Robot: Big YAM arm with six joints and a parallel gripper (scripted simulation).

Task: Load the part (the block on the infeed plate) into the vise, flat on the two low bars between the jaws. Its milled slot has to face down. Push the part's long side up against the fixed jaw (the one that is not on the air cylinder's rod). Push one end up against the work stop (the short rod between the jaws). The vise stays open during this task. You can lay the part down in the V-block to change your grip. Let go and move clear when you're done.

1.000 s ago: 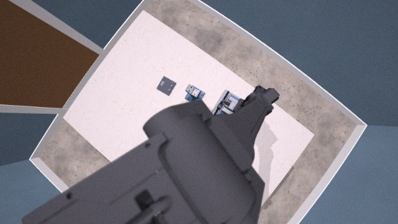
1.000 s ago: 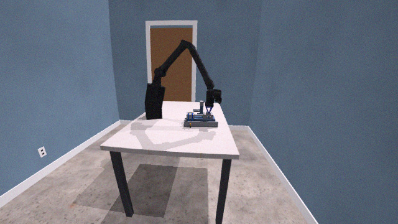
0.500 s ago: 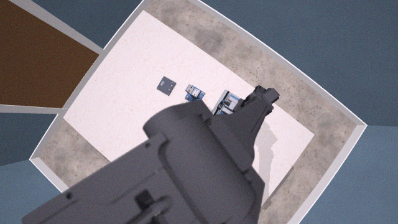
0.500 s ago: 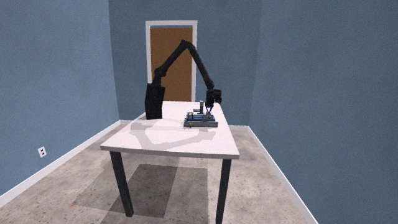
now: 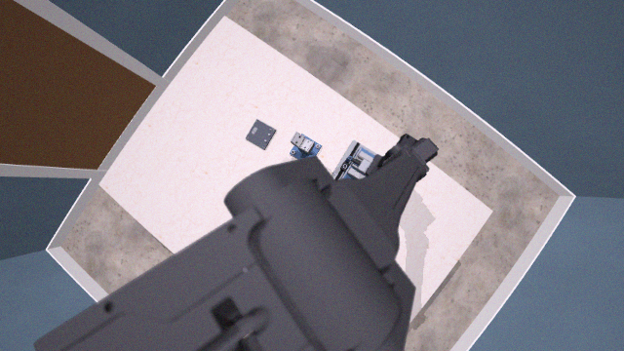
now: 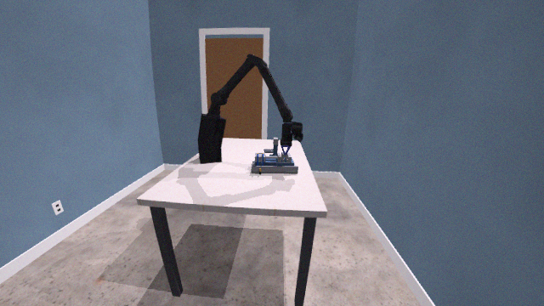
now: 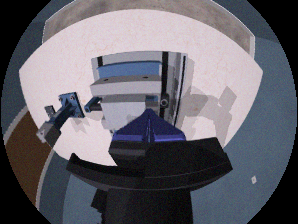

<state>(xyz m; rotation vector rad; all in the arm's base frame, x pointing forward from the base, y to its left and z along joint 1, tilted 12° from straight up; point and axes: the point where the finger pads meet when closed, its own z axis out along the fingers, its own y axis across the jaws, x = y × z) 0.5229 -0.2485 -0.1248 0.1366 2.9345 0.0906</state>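
The gripper [image 6: 286,150] [image 7: 149,112], its fingertips together on nothing, points down at the vise [image 5: 352,158] [image 6: 274,168] [image 7: 127,85]. The pale block [image 7: 125,113] lies between the vise's jaws, just beside the fingertips. The V-block stand [image 5: 305,145] [image 6: 275,146] [image 7: 62,116] stands apart, bare tabletop between; the infeed plate [image 5: 260,135] lies beyond.

No change made out over the last second: black jointed arm [image 5: 317,244] [image 6: 274,87] and blue tapered fingers [image 6: 286,151] show no readable shift along the bench's [image 5: 195,122] [image 6: 225,191] [image 7: 55,75] edge.
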